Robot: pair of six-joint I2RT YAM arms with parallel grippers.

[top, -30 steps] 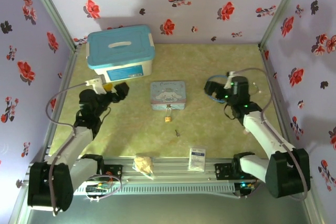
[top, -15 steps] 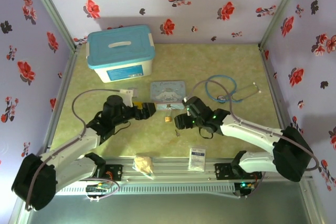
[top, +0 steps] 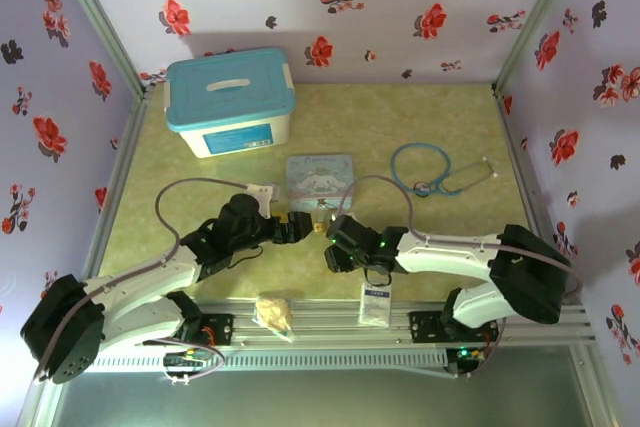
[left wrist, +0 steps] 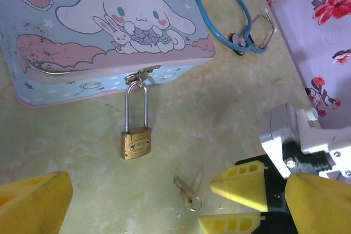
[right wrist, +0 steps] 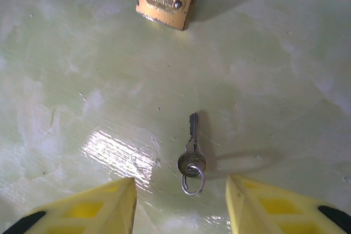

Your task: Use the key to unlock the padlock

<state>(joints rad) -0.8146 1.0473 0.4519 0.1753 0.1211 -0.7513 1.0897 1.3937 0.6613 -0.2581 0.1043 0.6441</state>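
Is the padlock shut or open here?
Shut: the padlock has both shackle legs in its body and hangs hooked through the tin's clasp. The key lies apart on the table.

i was looking into a staged robot test cell rather than a lived-in room: lilac flowered wallpaper (top: 350, 7) hung on bare aluminium posts (top: 100, 22), a marbled green mat (top: 400, 112) covered the table, the left arm (top: 150, 282) and right arm (top: 460, 252) were bolted to a slotted metal rail (top: 320, 332), and props like a storage box (top: 230, 97) and stethoscope (top: 426, 187) sat around.
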